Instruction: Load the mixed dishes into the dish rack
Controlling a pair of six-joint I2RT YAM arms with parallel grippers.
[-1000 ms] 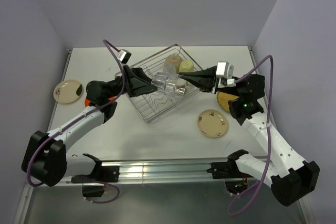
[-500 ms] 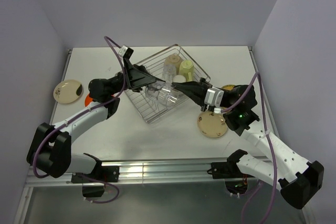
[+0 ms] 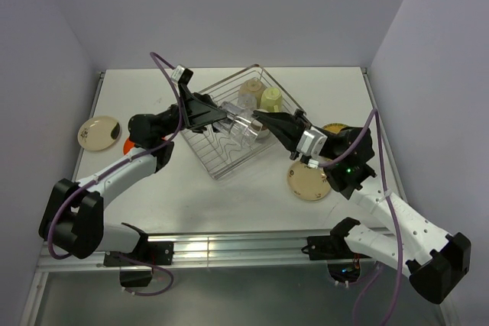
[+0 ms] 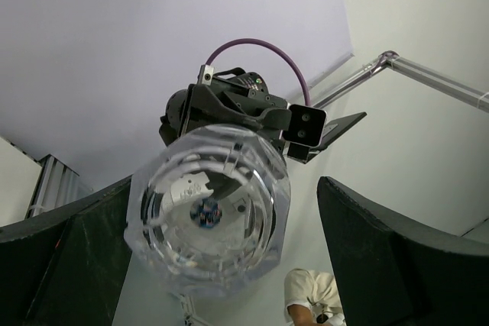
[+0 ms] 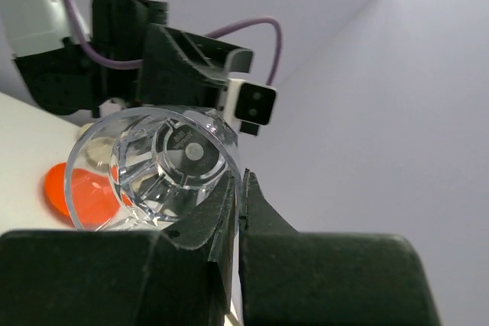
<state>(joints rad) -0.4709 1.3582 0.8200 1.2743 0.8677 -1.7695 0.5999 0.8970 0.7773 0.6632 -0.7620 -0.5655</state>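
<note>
within a second the right gripper [image 3: 257, 117] has stayed high above the dish rack [image 3: 215, 176], clamped on the rim of a clear glass [image 3: 241, 129]; we read a handover or placement as close. the glass hangs above the rack, between the wide-spread fingers of the left gripper [image 3: 223, 120], apparently untouched.

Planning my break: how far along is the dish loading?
Done: pale-green mug and a pale cup stand in the dish rack. In hand: the right gripper pinches a clear glass by its rim, between the left gripper's open fingers. Left: two cream speckled plates, orange plate and yellow plate, outside the rack.
</note>
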